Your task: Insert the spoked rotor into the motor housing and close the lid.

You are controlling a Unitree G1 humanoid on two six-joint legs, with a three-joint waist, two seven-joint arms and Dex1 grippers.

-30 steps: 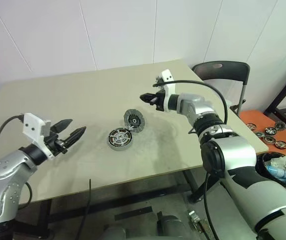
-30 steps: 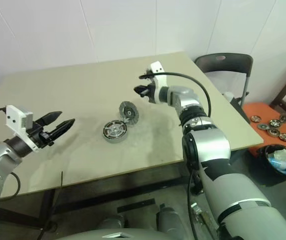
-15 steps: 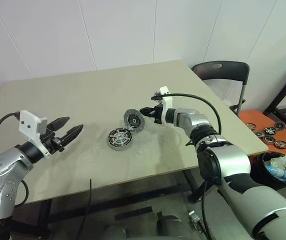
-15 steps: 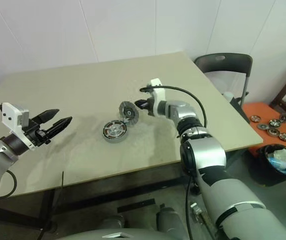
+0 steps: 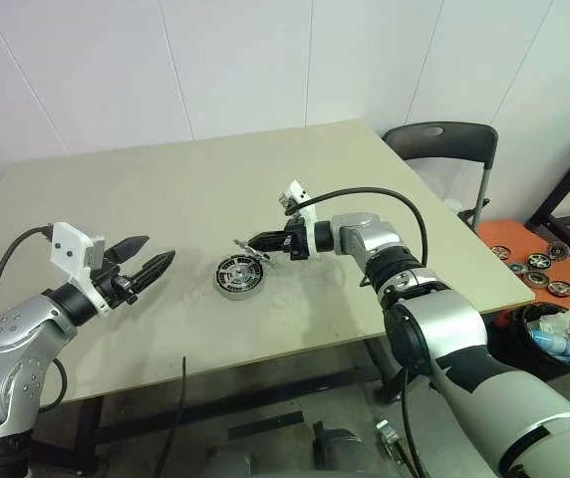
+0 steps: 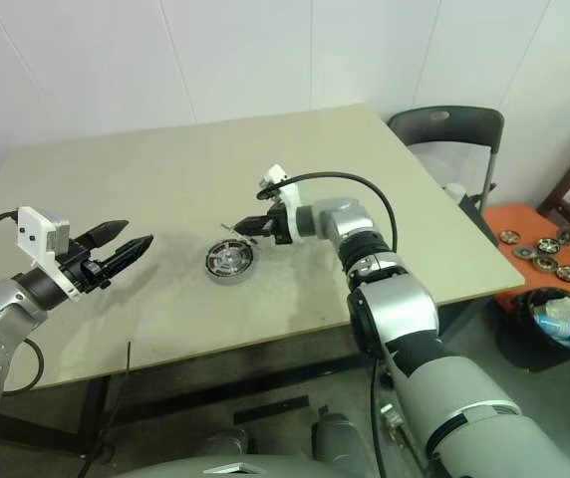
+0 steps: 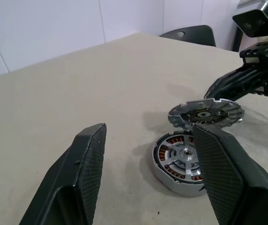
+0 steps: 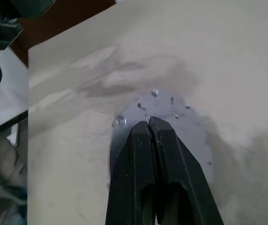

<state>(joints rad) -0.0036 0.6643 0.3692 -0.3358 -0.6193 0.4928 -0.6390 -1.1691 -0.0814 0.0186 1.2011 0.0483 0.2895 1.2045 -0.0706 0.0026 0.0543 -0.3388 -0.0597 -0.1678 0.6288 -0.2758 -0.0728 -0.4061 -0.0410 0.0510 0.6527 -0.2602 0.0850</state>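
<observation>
Our right claw (image 5: 255, 242), pressed together, rests its tips on the lid (image 7: 205, 114), tilted half-closed over the motor housing (image 5: 239, 275) mid-table (image 5: 116, 189). Well apart, our left claw (image 5: 151, 264) hovers spread, holding nothing.

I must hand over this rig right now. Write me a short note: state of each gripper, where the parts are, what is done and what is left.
Left gripper: open, holds nothing, hovers over the table left of the motor housing.
Right gripper: shut, fingertips pressing on the lid.
Lid: tilted low over the housing, not yet flat.
Spoked rotor: appears seated inside the housing, within the windings.
Done: rotor inserted.
Left: push the lid fully shut.
</observation>
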